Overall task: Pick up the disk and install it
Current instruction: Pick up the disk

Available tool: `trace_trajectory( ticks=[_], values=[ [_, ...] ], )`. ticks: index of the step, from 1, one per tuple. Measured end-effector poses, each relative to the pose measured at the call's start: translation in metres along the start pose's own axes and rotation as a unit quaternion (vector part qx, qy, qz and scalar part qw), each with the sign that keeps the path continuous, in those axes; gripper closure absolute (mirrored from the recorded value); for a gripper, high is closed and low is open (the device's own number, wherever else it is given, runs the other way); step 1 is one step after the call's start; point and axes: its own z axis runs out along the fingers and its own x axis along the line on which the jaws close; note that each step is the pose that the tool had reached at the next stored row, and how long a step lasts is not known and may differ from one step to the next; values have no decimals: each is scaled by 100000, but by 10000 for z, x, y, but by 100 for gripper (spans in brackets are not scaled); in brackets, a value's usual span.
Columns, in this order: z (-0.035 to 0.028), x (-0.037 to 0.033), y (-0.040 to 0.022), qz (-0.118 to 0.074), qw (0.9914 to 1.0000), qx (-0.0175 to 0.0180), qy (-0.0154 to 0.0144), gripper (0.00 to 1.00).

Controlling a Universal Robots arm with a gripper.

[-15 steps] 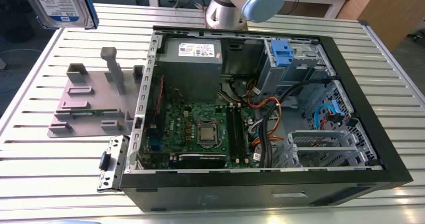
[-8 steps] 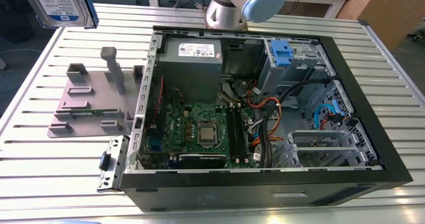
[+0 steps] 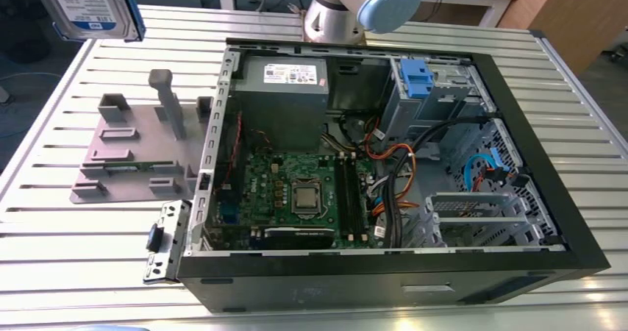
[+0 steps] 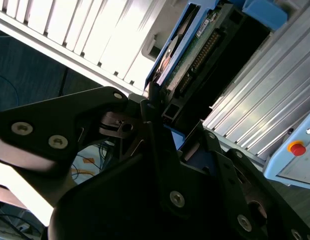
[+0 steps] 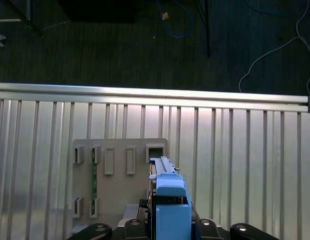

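The disk (image 3: 88, 7) hangs in the air at the exterior view's upper left, well above the slatted table: a silver-grey drive with a white and blue label and a blue bracket along its edge. In the first wrist view the disk (image 5: 167, 200) stands edge-on, its blue bracket toward the camera, over the grey fixture plate (image 5: 119, 165). My gripper (image 5: 167, 226) is shut on the disk from both sides. The second wrist view has the gripper (image 4: 160, 117) clamped on the disk (image 4: 195, 45), whose green circuit board and connector side show.
An open computer case (image 3: 549, 125) lies on the slatted table (image 3: 59, 235), with a grey power supply box (image 3: 284, 81) and a drive bay holding a blue clip (image 3: 417, 77). The grey fixture plate (image 3: 137, 147) sits at the case's left. The arm's base (image 3: 339, 15) stands behind.
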Motion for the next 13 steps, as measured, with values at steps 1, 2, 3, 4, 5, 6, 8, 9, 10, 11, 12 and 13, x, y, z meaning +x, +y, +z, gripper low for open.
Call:
trace_trajectory(
  ticks=[1, 2, 3, 4, 5, 6, 8, 9, 10, 11, 12, 13],
  values=[
    [-2, 0, 0, -2, 100000, 1, 2, 63],
    [-4, 0, 0, -3, 100000, 1, 1, 63],
    [-6, 0, 0, -1, 100000, -1, 2, 63],
    [-8, 0, 0, -2, 100000, 2, 1, 63],
    [-9, 0, 0, -2, 100000, 2, -1, 63],
    [-11, 0, 0, -3, 100000, 5, 0, 63],
    [-15, 0, 0, -1, 100000, -1, 2, 63],
    [-17, 0, 1, -1, 100000, 1, 1, 63],
    [-19, 0, 1, -2, 100000, 1, 1, 63],
    [-20, 0, 1, -3, 100000, 3, 1, 63],
    [-22, -1, 1, -2, 100000, 4, -1, 63],
    [-24, -1, 1, -1, 100000, 0, 0, 63]
  ],
)
